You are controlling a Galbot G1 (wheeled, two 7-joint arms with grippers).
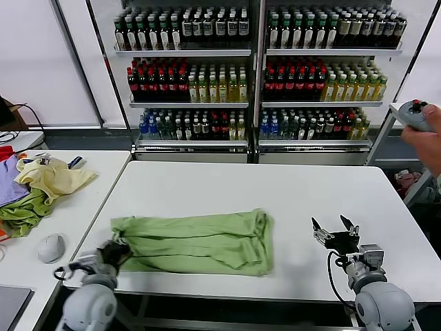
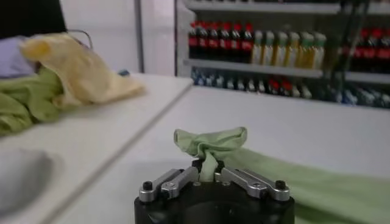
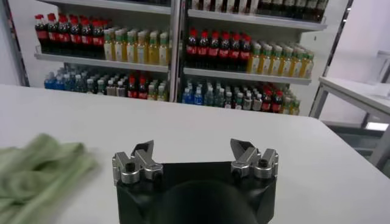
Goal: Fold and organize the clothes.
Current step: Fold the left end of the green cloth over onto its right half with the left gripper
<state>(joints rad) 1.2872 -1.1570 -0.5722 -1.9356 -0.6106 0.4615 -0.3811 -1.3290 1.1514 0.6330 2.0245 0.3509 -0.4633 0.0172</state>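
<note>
While left claw [image 2: 209, 172] pinches T-shirt [image 1: 196, 241], graphic stays hidden.

The T-shirt [image 1: 196, 241] is lying on the table [image 1: 275, 189], left gripper [image 1: 116, 249] at its left end, right gripper [image 1: 333, 232] well apart to its right.

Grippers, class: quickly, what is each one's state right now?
Left gripper: closed on a corner of the light green T-shirt.
Right gripper: open, holding nothing.
</note>
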